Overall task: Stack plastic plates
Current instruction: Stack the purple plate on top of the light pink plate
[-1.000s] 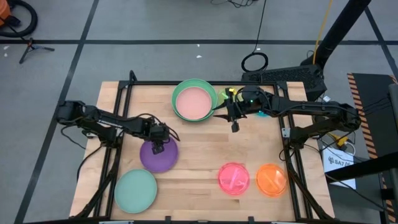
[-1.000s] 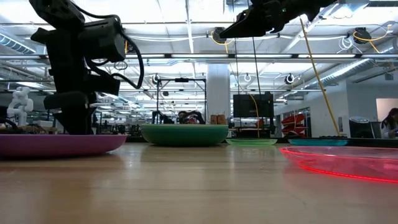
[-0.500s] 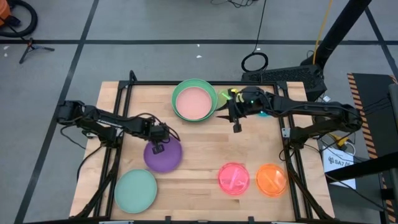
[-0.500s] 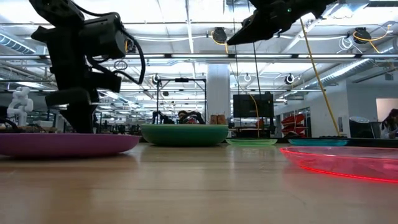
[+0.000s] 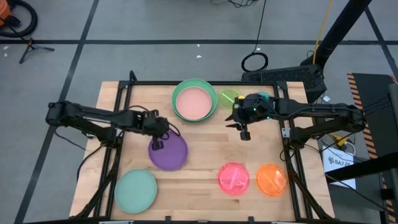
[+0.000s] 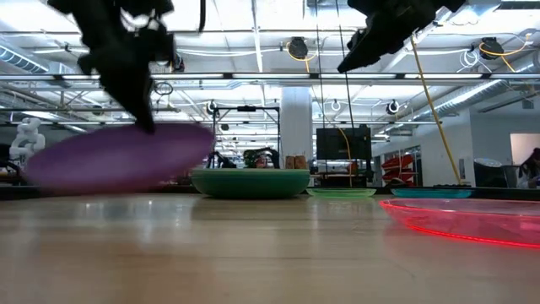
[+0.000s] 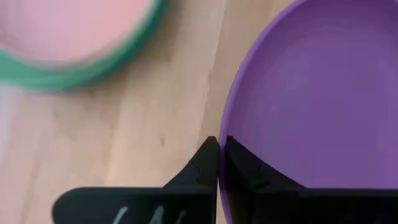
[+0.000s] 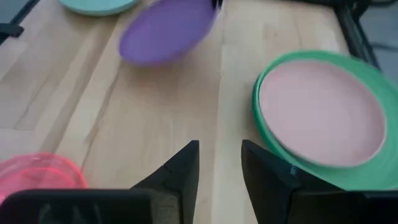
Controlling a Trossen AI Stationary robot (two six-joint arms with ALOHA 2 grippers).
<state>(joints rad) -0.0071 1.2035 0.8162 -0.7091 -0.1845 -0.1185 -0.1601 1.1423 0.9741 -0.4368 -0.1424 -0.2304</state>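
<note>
Rim grip it is — your left gripper [image 7: 217,163] has pinched the purple plate [image 5: 168,152] at its edge (tilted, off the table); it's probably light, stiff and slippery — keep the hold.

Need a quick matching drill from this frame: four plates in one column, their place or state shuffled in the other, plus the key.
1. round purple plastic plate
2. round pale pink plastic plate
3. round mint plastic plate
4. round translucent orange plastic plate

A. flat at the table's near left corner
B. nested in the dark green plastic plate
C. rim pinched by the left pincer, tilted off the table
D. flat beside the hot pink translucent plastic plate

Pairs: 1-C, 2-B, 3-A, 4-D
</note>
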